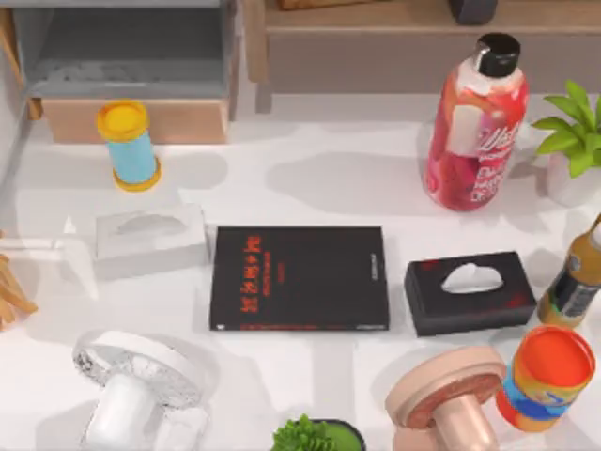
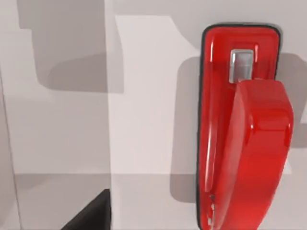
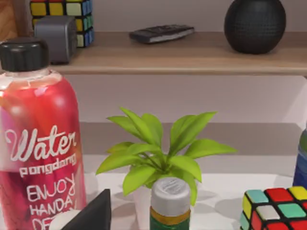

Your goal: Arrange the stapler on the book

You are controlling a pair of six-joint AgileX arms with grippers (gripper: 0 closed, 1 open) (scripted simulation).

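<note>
- Stapler (image 2: pixel 242 129): glossy red, elongated, lying on white surface at right of left wrist view; its lower end is cut off by the frame edge.
- Fingers: state cannot be told for either gripper.
- Book (image 1: pixel 299 278): flat black rectangle, red lettering, centre of top view, nothing on it.

A red bottle (image 3: pixel 41 143) with a black cap and white "Water pongdang" lettering stood near a small green leafy plant (image 3: pixel 160 148), with a green bottle's silver cap (image 3: pixel 170 194) in front of the plant and a Rubik's cube (image 3: pixel 276 208) off to one side. Behind them, a wooden shelf (image 3: pixel 192 57) held a second Rubik's cube (image 3: pixel 62 14), a grey box (image 3: pixel 55 38), a dark remote (image 3: pixel 160 33) and a black round speaker (image 3: pixel 254 24). A dark wedge-shaped part (image 3: pixel 93 215) sat at the frame edge; what it was could not be told.
</note>
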